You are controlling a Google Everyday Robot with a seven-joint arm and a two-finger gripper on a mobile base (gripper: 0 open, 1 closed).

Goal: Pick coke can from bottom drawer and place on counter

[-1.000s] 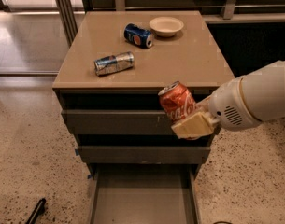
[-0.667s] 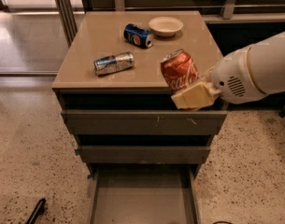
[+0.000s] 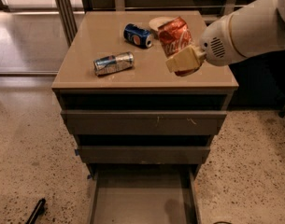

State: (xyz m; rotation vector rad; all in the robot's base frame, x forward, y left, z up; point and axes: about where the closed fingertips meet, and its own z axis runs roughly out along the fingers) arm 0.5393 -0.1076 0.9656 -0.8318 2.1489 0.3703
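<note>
The coke can (image 3: 174,35), red with white script, is tilted and held in the air above the right half of the tan counter (image 3: 86,45). My gripper (image 3: 178,55) is shut on the coke can from the right, with a cream finger (image 3: 185,61) below it and the white arm reaching in from the upper right. The bottom drawer (image 3: 143,199) is pulled out at the base of the cabinet, and its grey interior shows nothing inside.
A blue Pepsi can (image 3: 138,35) lies on its side at the back of the counter. A silver-and-blue can (image 3: 113,63) lies on its side at the left. A small white bowl (image 3: 157,22) is partly hidden behind the coke can. Two shut drawers sit above the open one.
My gripper has carried the coke can up from in front of the top drawers to above the counter. The cans on the counter have not moved.
</note>
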